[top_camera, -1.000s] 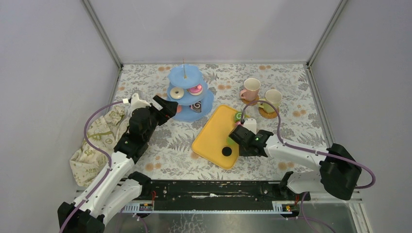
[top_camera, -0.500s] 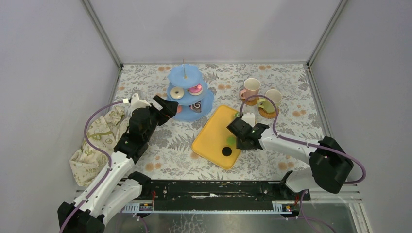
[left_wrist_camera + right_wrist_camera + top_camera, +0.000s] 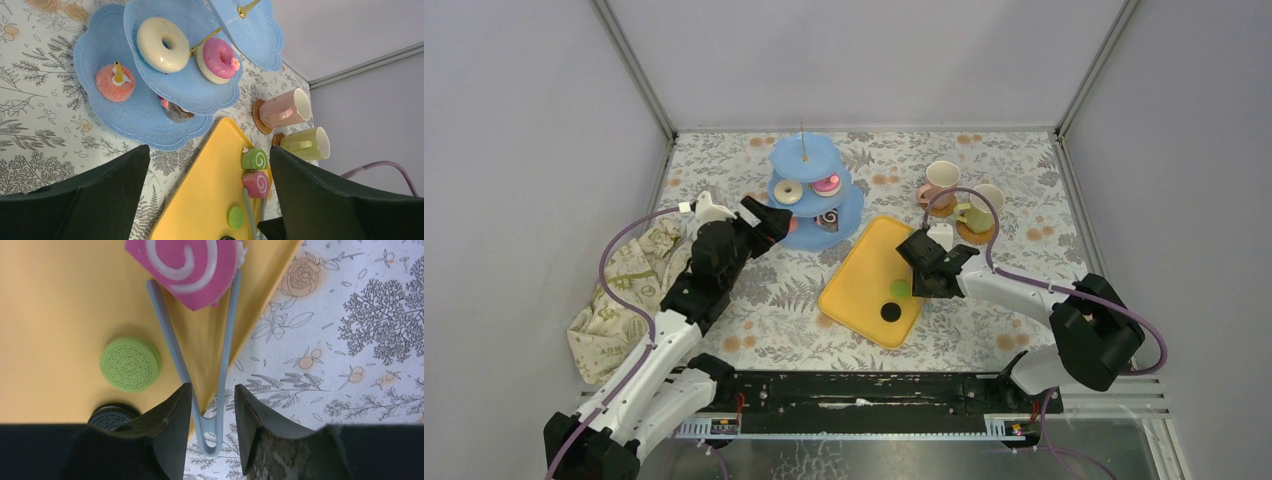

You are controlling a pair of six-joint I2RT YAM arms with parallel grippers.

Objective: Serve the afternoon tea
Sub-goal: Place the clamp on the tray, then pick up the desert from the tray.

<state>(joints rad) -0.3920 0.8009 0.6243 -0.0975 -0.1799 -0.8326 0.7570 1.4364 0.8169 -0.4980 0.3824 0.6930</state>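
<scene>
Right gripper (image 3: 212, 390), jaws open around blue tongs (image 3: 171, 340), at the yellow tray (image 3: 50, 300) edge.
Tongs straddle a pink swirl roll (image 3: 185, 260) on the tray; left gripper (image 3: 207, 160) jaws gape wide, empty.

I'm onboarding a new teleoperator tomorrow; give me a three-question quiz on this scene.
1. True or false: the tongs at the right end effector have the pink swirl roll between their tips.
2. The stand's middle tier holds: A white doughnut and pink doughnut; B two spoons; C a teapot.
3. Fill in: the green cookie lies on the ___ tray.
Key: 1 true; 2 A; 3 yellow.
</scene>
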